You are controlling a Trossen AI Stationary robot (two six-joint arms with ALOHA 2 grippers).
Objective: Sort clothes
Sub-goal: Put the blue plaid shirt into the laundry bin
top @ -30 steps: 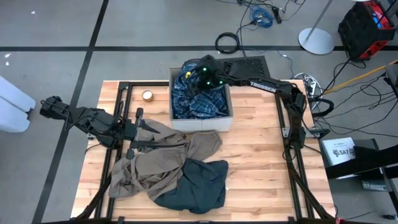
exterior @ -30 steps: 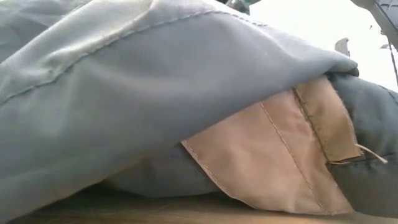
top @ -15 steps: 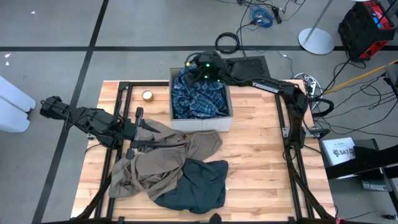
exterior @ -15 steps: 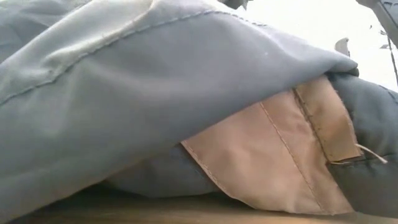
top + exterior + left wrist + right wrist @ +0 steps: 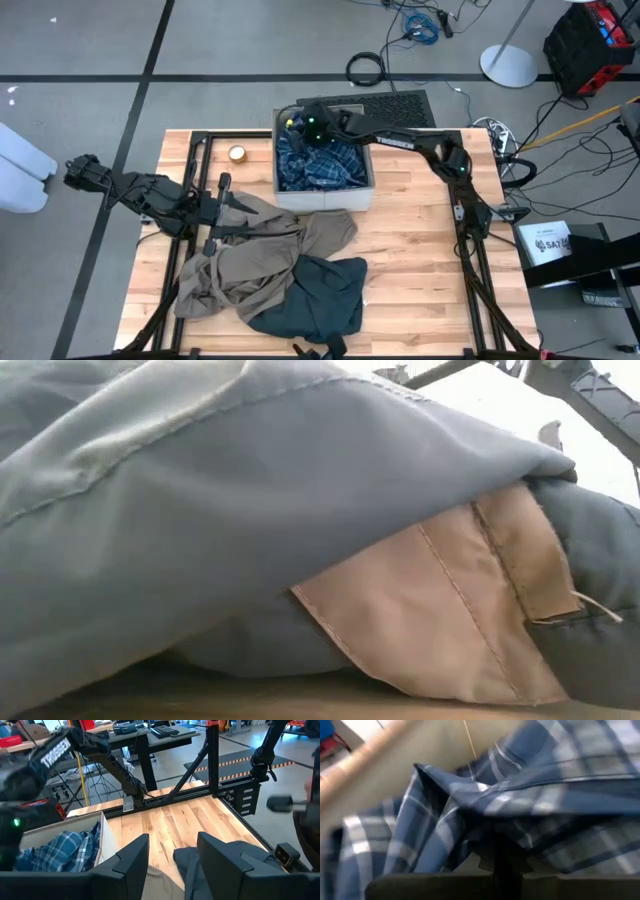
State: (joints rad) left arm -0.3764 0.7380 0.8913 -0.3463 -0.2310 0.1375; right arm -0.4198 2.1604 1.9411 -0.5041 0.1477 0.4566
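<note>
A blue plaid shirt (image 5: 322, 165) lies bunched in the beige fabric box (image 5: 325, 199) at the table's far middle. My right gripper (image 5: 310, 121) is down in the box's far left corner, shut on the plaid cloth (image 5: 470, 815). A large tan-brown garment (image 5: 255, 255) lies spread on the table's near left. Its near right part lies over a dark slate garment (image 5: 318, 298). My left gripper (image 5: 243, 204) is open and empty, well above the tan garment's far edge; its open fingers show in the left wrist view (image 5: 172, 870). Cream-white and teal-grey pieces are out of view. My right gripper pinches a fold of the plaid shirt (image 5: 492, 847) between its shut fingers, coming from above into the box's far left corner. The gripper hides how many layers it has. The rest of the shirt lies slack in the box.
A small tape roll (image 5: 237, 153) lies on the table left of the box. Black frame rails (image 5: 198, 160) run along the table's sides. The low view is filled by slate cloth (image 5: 250, 510) and a tan piece (image 5: 440, 610) right in front of the camera.
My right gripper has gone toward the table's left and far edge inside the box, from over the shirt's middle to the far left corner. My left arm and the garments on the table have kept still.
</note>
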